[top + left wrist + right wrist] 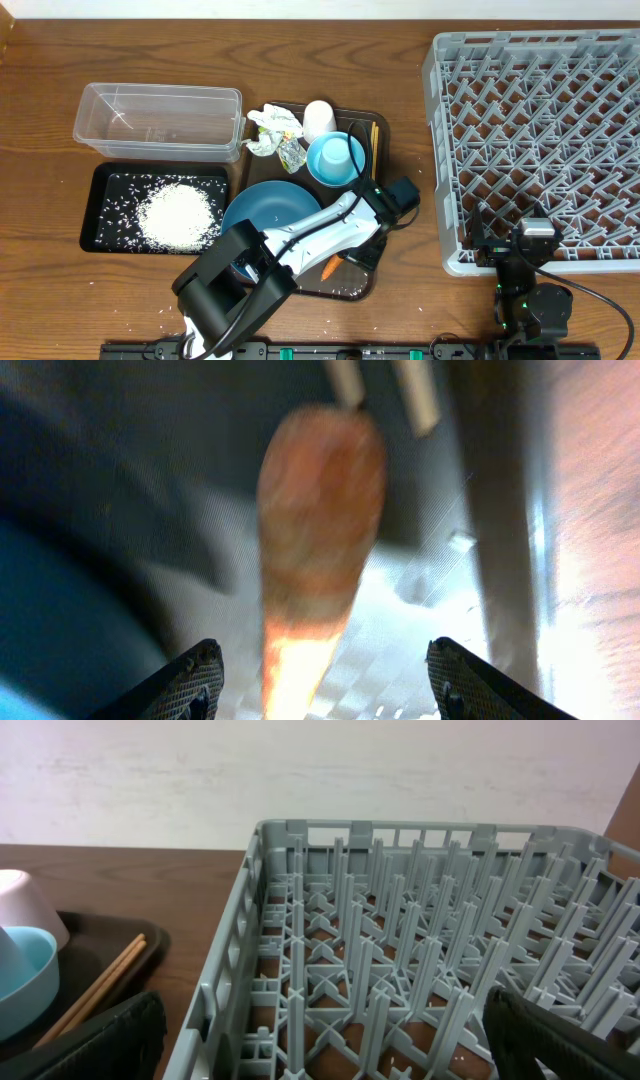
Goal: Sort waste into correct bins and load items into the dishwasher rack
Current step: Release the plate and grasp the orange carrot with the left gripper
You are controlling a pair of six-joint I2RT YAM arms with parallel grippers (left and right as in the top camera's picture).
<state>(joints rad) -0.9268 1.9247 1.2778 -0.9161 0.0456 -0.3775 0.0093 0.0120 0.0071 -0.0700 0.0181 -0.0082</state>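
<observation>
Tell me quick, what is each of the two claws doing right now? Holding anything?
Left gripper: open, fingers either side of the small orange carrot, not closed on it.
Right gripper: open, holding nothing, at the edge of the dishwasher rack.

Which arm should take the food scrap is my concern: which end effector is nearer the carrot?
Left. The left end effector is open right at the carrot; the right end effector sits open by the near edge of the dishwasher rack, well away.

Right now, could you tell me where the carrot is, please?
In the overhead view the carrot lies at the near edge of the brown tray, just right of the plate, under the left gripper.
</observation>
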